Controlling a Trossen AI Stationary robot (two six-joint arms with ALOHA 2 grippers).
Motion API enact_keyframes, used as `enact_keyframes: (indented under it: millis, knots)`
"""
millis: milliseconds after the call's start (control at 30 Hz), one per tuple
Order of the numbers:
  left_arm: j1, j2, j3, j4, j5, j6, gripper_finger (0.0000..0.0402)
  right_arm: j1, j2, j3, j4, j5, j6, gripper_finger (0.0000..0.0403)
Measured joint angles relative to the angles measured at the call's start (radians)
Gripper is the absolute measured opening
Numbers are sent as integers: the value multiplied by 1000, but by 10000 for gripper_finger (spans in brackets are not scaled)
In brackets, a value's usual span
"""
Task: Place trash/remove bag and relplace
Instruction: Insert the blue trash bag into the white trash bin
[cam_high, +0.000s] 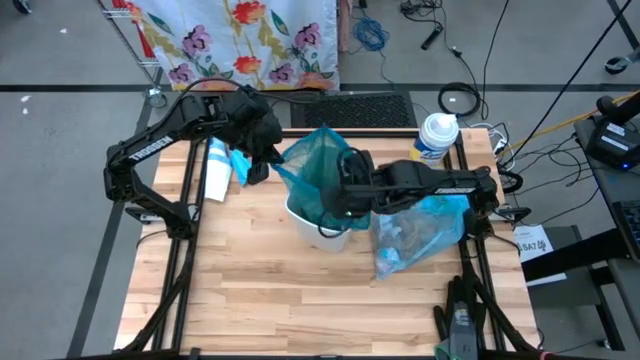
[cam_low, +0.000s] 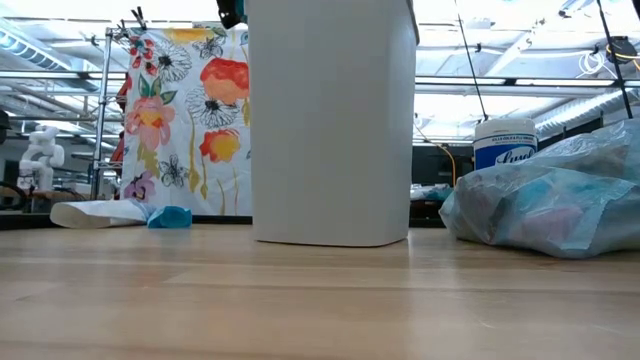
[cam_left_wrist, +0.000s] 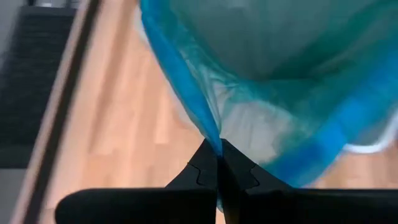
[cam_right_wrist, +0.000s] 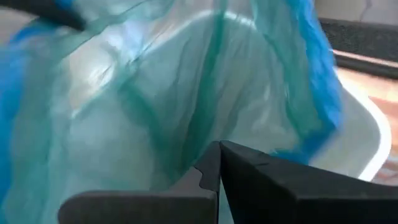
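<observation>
A teal-green bag (cam_high: 318, 165) with a blue rim is spread over the white bin (cam_high: 322, 232), which stands on the table (cam_high: 300, 300). My left gripper (cam_high: 263, 160) is at the bag's left rim, shut on it. My right gripper (cam_high: 345, 198) reaches in from the right over the bin's mouth, shut on the bag's film. The filled pale-blue bag (cam_high: 420, 232) lies on the table right of the bin; scraps show through it. In the low view the bin (cam_low: 330, 120) stands upright, the full bag (cam_low: 560, 200) beside it. My left gripper pinches the teal bag's blue rim (cam_left_wrist: 210, 127) between its two fingers, at the bag's left side. The rim runs away from the fingertips, drawn taut, above the table. My right gripper pinches a fold of the bag's thin film (cam_right_wrist: 205, 118) inside the bag's open mouth, over the bin's rim (cam_right_wrist: 373, 134). One layer or several, I cannot tell.
A white wipes canister (cam_high: 437, 135) stands at the table's far right. A white roll (cam_high: 216, 168) and a small blue scrap (cam_high: 238, 165) lie at the far left, under the left arm. A flowered cloth (cam_high: 240, 40) hangs beyond the far edge.
</observation>
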Motion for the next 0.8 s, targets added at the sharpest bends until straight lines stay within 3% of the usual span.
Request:
enact_keyframes:
  millis: [333,500,800]
  knots:
    - [37,0,0,-12,-29,24,0,70,-15,5,-11,83,35,0]
    - [37,0,0,1,39,28,0,69,-40,5,-11,161,-46,0]
    - [32,0,0,42,99,-16,0,20,-136,-32,-11,174,-239,0]
